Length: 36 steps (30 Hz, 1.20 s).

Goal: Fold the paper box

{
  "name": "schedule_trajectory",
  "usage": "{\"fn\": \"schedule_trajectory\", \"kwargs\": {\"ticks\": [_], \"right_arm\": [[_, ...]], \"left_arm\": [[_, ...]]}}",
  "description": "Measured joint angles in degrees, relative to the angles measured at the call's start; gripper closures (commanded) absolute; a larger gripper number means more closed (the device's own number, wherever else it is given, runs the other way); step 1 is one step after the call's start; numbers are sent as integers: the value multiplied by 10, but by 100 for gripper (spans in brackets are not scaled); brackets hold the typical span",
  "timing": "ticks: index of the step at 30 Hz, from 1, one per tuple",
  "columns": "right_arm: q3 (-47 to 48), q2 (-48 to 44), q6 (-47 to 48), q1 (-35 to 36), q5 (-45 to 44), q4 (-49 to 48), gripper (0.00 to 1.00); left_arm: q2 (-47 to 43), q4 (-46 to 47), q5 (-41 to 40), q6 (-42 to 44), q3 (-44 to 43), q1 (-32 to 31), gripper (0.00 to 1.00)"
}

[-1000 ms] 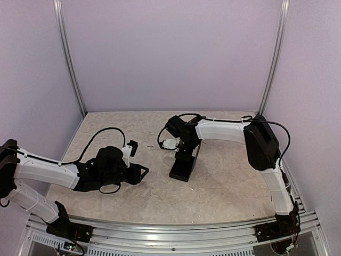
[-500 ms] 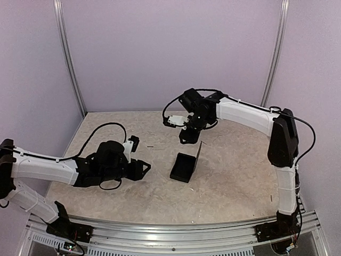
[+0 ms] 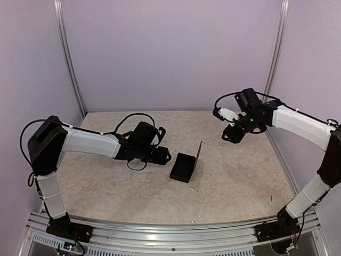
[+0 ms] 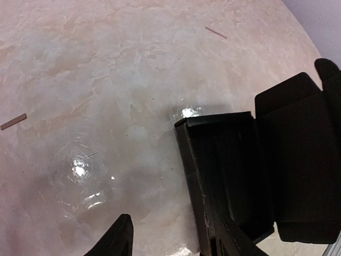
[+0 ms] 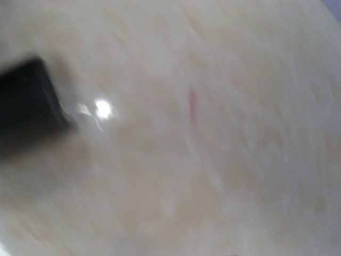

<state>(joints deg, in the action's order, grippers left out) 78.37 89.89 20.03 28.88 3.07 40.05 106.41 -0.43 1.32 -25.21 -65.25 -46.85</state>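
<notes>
The paper box (image 3: 184, 166) is a black open tray in the middle of the table, with its lid flap (image 3: 200, 154) standing up on the right side. In the left wrist view the box (image 4: 240, 176) shows its hollow inside and its flap (image 4: 298, 160) spread to the right. My left gripper (image 3: 162, 156) is open just left of the box. In its own view the left gripper (image 4: 170, 242) has one finger over bare table and the other finger (image 4: 224, 237) over the box's near wall. My right gripper (image 3: 234, 133) is raised at the far right, away from the box.
Two thin brown slivers lie on the table in the left wrist view, one (image 4: 13, 121) at the left and one (image 4: 216, 33) far ahead. Metal posts (image 3: 72, 64) and walls enclose the table. The right wrist view is blurred, with a dark shape (image 5: 26, 101) at its left.
My left arm has swung right and reached the box's left side. My right arm has left the box and pulled back to the far right. The box stays put with its flap up.
</notes>
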Motion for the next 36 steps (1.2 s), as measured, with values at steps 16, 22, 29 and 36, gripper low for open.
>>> {"fn": "schedule_trajectory", "kwargs": {"ticks": [16, 22, 29, 36], "right_arm": [[-61, 115, -2, 11, 140, -35, 60], [18, 171, -7, 33, 138, -29, 60], [27, 128, 6, 20, 79, -5, 54], [46, 65, 30, 49, 112, 8, 47]], "left_arm": [[104, -54, 1, 45, -68, -117, 54], [108, -63, -15, 51, -79, -174, 54], [7, -85, -40, 52, 40, -176, 53], [-120, -78, -96, 90, 98, -167, 44]]}}
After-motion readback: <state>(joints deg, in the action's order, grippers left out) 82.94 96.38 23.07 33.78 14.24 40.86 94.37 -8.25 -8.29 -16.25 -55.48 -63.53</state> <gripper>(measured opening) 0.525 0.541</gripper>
